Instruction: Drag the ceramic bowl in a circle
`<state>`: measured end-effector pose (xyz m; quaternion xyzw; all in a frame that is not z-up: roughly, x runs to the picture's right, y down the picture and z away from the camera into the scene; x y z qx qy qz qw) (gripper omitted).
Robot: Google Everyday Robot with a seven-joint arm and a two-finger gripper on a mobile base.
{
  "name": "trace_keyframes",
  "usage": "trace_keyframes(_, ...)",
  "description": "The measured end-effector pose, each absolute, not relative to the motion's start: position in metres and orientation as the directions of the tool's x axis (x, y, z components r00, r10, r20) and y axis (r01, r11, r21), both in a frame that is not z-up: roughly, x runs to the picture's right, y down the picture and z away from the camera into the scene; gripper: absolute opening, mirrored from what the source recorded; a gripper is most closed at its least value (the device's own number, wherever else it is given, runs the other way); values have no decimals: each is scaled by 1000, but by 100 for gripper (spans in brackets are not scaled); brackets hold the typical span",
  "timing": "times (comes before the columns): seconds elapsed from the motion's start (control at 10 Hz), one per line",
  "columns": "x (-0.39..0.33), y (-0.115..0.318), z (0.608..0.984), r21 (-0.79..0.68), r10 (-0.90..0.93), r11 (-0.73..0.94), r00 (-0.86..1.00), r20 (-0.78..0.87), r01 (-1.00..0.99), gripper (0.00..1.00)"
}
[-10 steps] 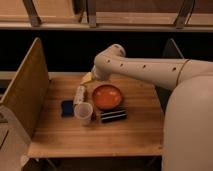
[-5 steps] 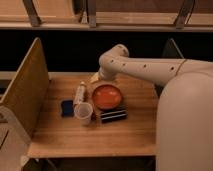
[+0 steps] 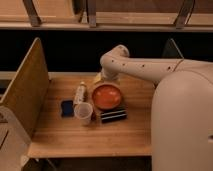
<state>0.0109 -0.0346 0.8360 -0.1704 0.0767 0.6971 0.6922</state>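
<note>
At the right edge of the view, the large white body of the robot (image 3: 182, 120) is seen, and the right end of the wooden table (image 3: 90, 140) is covered by it. The table is bordered on the opposite side by a slanted wooden partition (image 3: 25, 87). Behind the table a dark gap is seen, and above it a wooden ledge (image 3: 100, 20).

From the body the white arm (image 3: 145, 67) is stretched over the far part of the table toward the partition. It is bent at an elbow and turned downward. The gripper (image 3: 107, 81) is found at the end of the arm, just behind the far rim of the ceramic bowl (image 3: 106, 97). Its fingers are held wide apart. Whether the rim is touched by them cannot be told.

The ceramic bowl, orange-red and glossy, is placed upright near the middle of the table. A dark flat packet (image 3: 113, 115) is laid in front of the bowl, just beside its near rim. A pale bottle (image 3: 79, 93) is laid on its side between the bowl and the partition. A translucent plastic cup (image 3: 83, 113) is set upright at the nearer end of the bottle. A yellowish finger of the gripper is seen on the partition side. A small blue object (image 3: 67, 108) is laid beside the cup, also on the partition side.
</note>
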Motion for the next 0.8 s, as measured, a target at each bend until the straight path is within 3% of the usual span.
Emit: trace_keyframes(0.8, 73, 58, 908, 76, 793, -173, -185, -580, -982, 80)
